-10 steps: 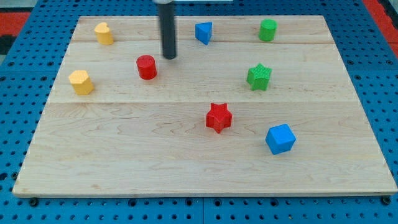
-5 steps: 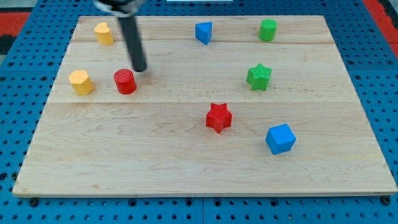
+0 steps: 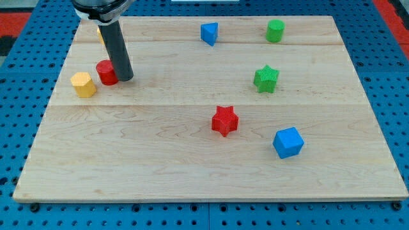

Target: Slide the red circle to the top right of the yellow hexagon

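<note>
A pale wooden board, made of planks whose seams run from the view's left to the view's right, fills most of the view. Around the board on every side lies a blue pegboard surface dotted with regular holes. Beyond the board's upper corners, red patches show at the view's top edge. The light is even, with soft, short shadows.

Red circle; yellow hexagon; pale wood-grain board (blue pegboard around); rod seemingly black.
</note>
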